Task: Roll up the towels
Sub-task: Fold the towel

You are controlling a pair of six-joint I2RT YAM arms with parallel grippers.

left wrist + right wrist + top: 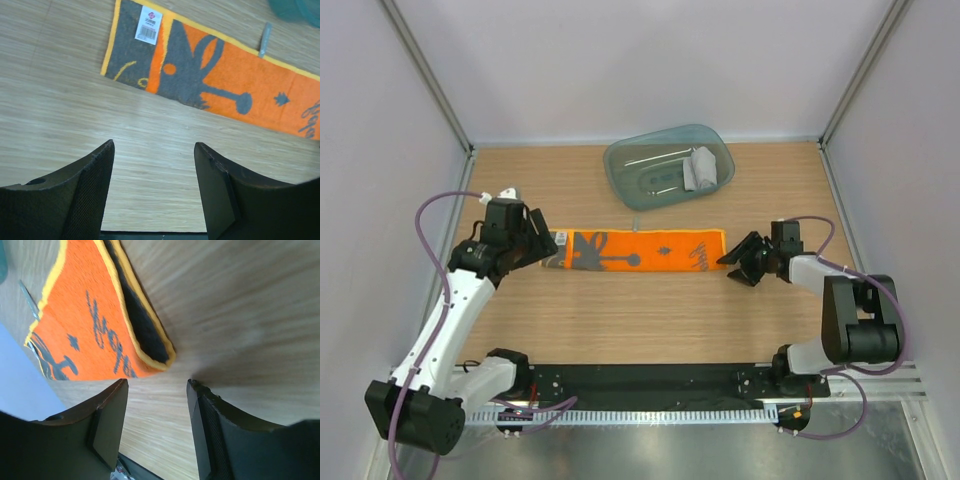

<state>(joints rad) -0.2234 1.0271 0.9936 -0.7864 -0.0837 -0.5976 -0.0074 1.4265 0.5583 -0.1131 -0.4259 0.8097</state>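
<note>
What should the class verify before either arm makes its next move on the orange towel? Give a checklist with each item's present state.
1. Orange towel laid out as a long strip on the table: ok.
2. Left gripper open, empty, short of the end with the label: ok.
3. Right gripper open, empty, at the opposite end: ok.
4. Layers at that opposite end lying flat together: not ok, a dark gap shows between them.
5. Grey towel out of the way in the tray: ok.
6. Grey towel neatly rolled: cannot tell.
</note>
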